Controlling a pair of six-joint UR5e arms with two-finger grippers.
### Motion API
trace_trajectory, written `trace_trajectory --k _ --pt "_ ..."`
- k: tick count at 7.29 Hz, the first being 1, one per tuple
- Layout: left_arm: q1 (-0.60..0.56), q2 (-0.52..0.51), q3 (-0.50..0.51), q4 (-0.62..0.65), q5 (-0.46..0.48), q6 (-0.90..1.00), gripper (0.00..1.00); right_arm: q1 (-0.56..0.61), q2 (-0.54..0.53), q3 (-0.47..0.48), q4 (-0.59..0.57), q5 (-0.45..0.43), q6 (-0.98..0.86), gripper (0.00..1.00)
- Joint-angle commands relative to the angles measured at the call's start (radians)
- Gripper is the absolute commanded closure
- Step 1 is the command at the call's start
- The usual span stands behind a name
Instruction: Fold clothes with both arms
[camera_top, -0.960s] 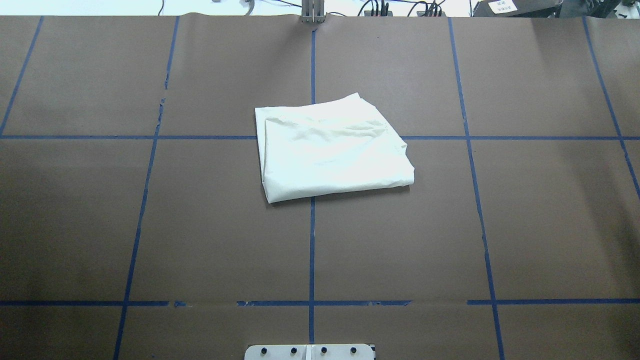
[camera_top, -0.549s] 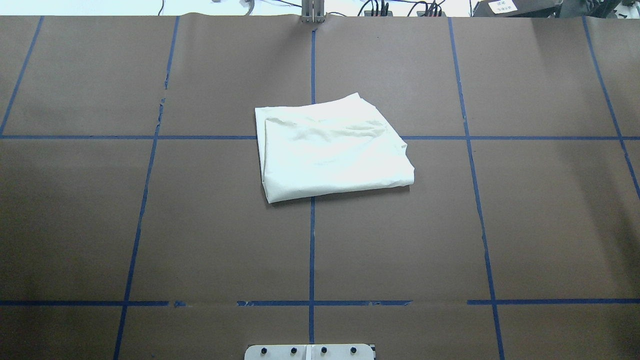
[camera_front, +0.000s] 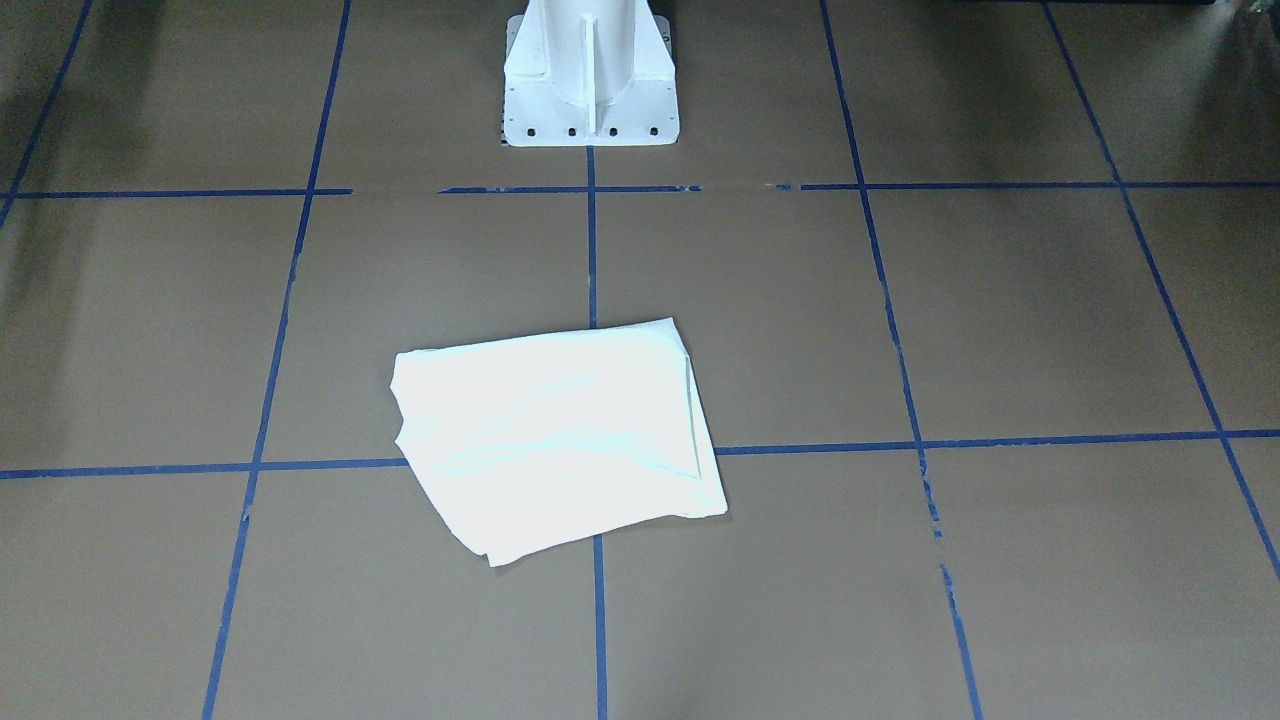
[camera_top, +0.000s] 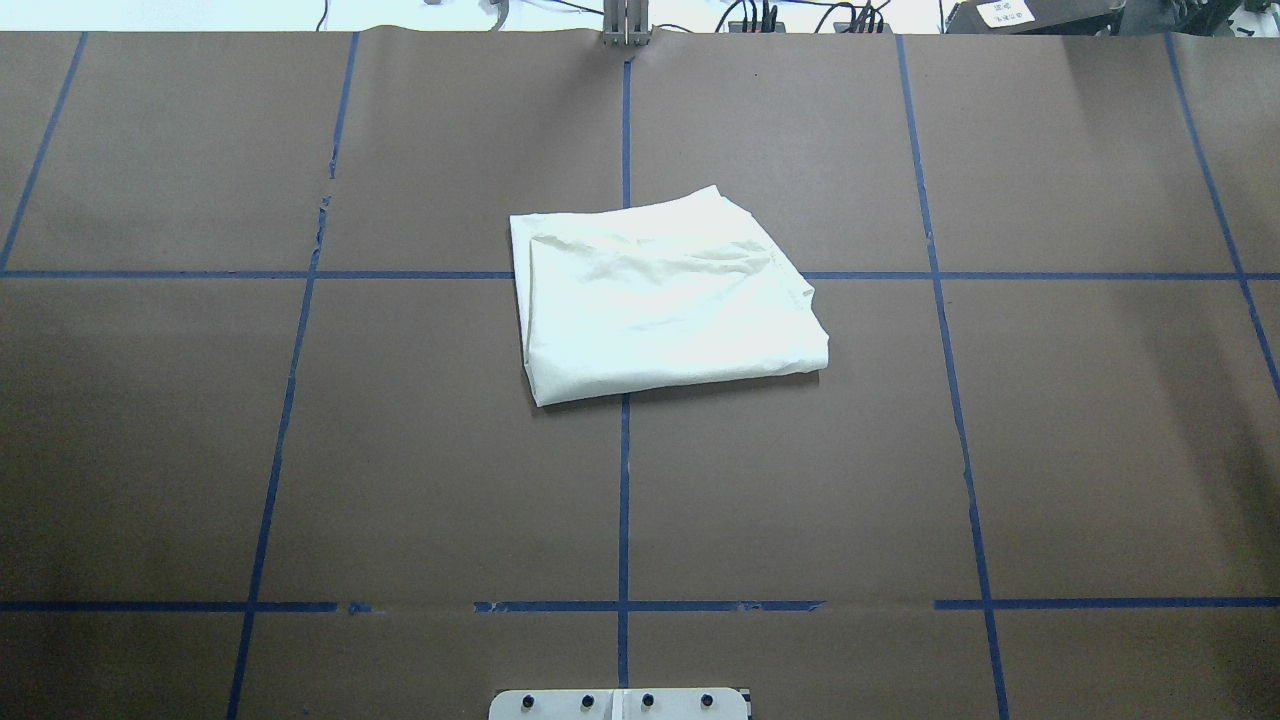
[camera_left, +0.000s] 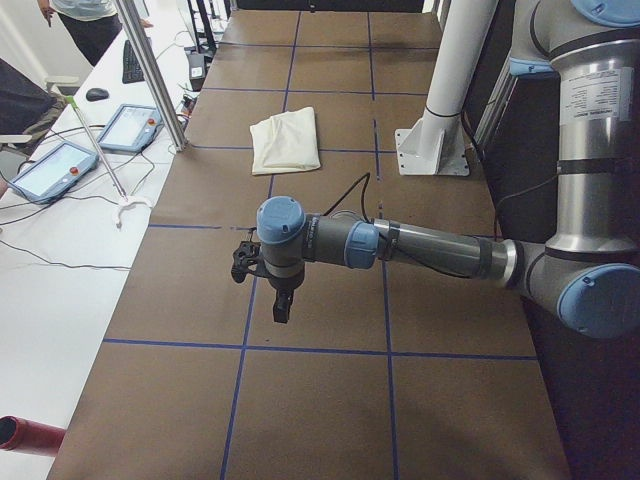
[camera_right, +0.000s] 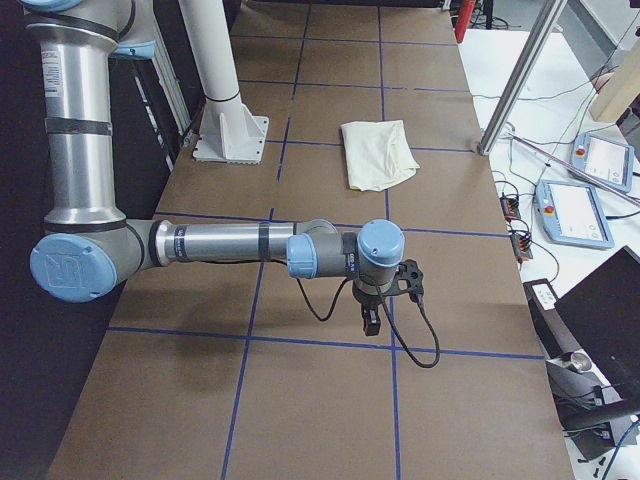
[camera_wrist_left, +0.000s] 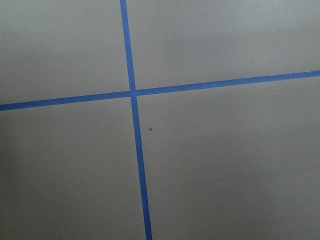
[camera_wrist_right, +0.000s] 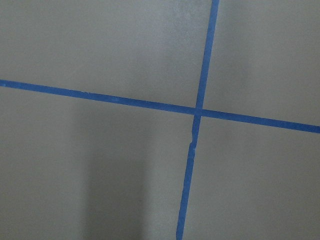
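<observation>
The cream T-shirt (camera_top: 665, 295) lies folded into a compact rectangle near the table's middle, plain side up, its print hidden. It also shows in the front view (camera_front: 560, 440) and in both side views (camera_left: 285, 140) (camera_right: 378, 153). Neither arm is over it. The left gripper (camera_left: 283, 305) hangs pointing down over bare table far from the shirt, towards the table's left end. The right gripper (camera_right: 371, 320) hangs the same way towards the right end. Both show only in the side views, so I cannot tell whether they are open or shut. The wrist views show only brown table and blue tape.
Blue tape lines (camera_top: 623, 480) grid the brown table. The white pedestal base (camera_front: 590, 75) stands at the robot's edge. A side bench holds teach pendants (camera_left: 55, 165) (camera_right: 575, 210), cables and a metal post (camera_left: 150, 70). A person stands at the far bench end (camera_left: 85, 15).
</observation>
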Motion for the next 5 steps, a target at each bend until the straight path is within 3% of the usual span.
trace_trajectory --k 1,5 --pt "0.000 0.001 0.002 -0.003 0.001 0.000 0.00 -0.001 0.001 -0.003 -0.008 0.002 0.000 0.00" --pt "0.000 0.004 0.002 -0.002 0.001 0.000 0.00 0.000 0.018 0.000 -0.069 0.004 -0.001 0.00"
